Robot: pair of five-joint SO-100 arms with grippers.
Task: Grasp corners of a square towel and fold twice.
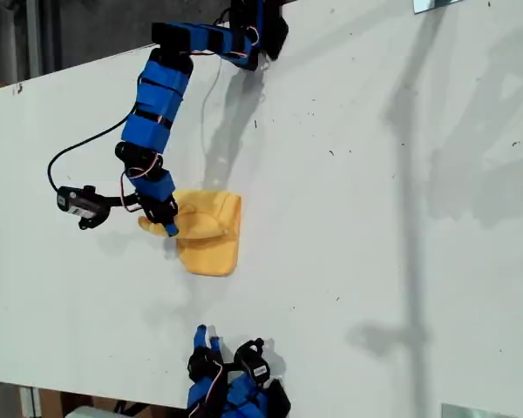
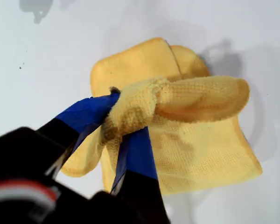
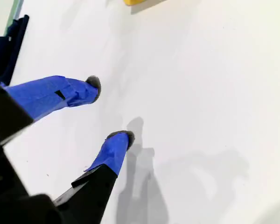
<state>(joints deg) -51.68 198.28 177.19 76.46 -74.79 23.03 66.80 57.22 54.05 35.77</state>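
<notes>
Yellow-orange cloth, the towel [image 1: 211,244], lies on the white table [image 1: 375,218] left of centre in the exterior view, already doubled over into a smaller, rumpled rectangle. At its left edge in that view, my first gripper [image 1: 168,226] has its jaws clamped on a bunched corner [image 2: 130,112], which loops up off the layers beneath. I judge one fold roughly done and the second under way. Further right, at the bottom edge, my second gripper [image 1: 207,335] waits with jaws apart, holding nothing, well clear of the towel
</notes>
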